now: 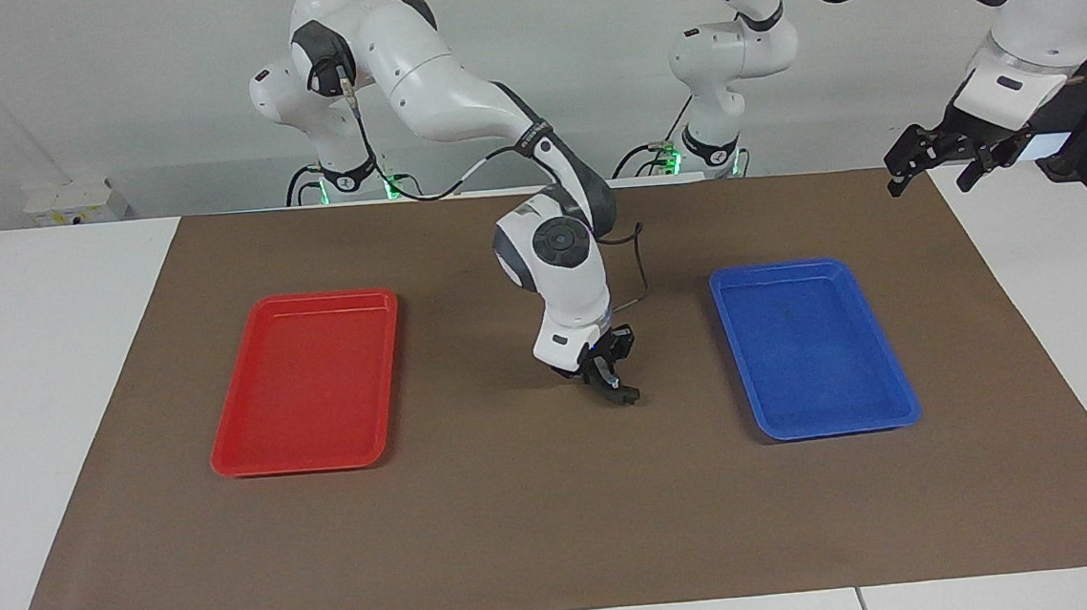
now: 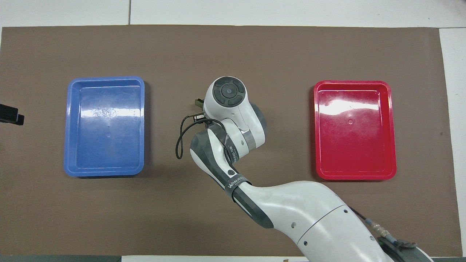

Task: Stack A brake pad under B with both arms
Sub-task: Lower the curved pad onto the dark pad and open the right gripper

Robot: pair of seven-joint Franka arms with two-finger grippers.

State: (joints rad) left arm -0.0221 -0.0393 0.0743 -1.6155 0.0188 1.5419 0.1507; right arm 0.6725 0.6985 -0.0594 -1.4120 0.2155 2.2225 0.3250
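Observation:
My right gripper point(image 1: 618, 392) hangs just above the brown mat point(image 1: 539, 516), midway between the two trays. It is shut on a short dark piece point(image 1: 626, 397) that I take for the A brake pad. Only its lower end shows below the fingertips. In the overhead view the right arm's wrist point(image 2: 227, 92) covers the gripper and the piece. B is out of view. My left gripper point(image 1: 932, 178) waits open and empty in the air over the mat's side edge, beside the blue tray. Its tips point(image 2: 11, 115) show at the edge of the overhead view.
An empty red tray point(image 1: 305, 389) point(image 2: 355, 131) lies toward the right arm's end of the mat. An empty blue tray point(image 1: 810, 349) point(image 2: 105, 127) lies toward the left arm's end. A black cable point(image 2: 180, 140) loops off the right wrist.

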